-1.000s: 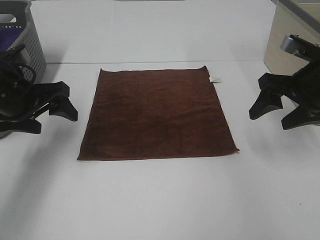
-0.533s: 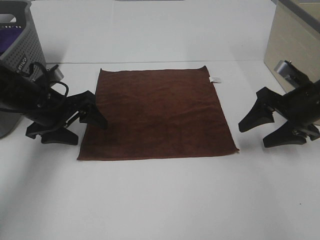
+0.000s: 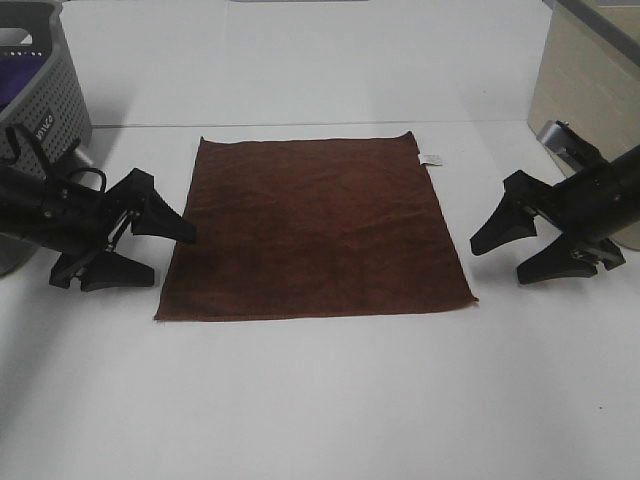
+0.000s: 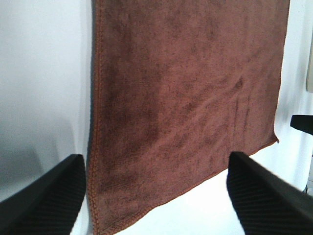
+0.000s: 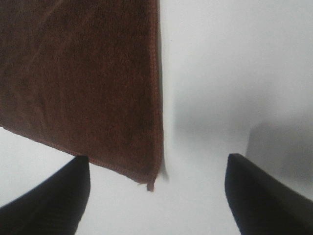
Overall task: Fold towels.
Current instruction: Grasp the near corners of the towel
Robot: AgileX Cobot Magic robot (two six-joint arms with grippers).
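Observation:
The towel is a dark reddish-brown square lying flat in the middle of the white table, with a small white tag at its far right corner. My left gripper is open just off the towel's left edge near the front left corner, holding nothing. My right gripper is open a short way off the right edge near the front right corner. In the left wrist view the towel fills the space ahead of the open fingers. The right wrist view shows the towel's corner between its fingers.
A grey perforated basket with a purple cloth inside stands at the back left, behind my left arm. A beige box stands at the back right. White table stretches in front of the towel.
Both arms have come in from the sides and lowered toward the towel's front corners. The left gripper's jaws narrowed slightly. The towel has not moved.

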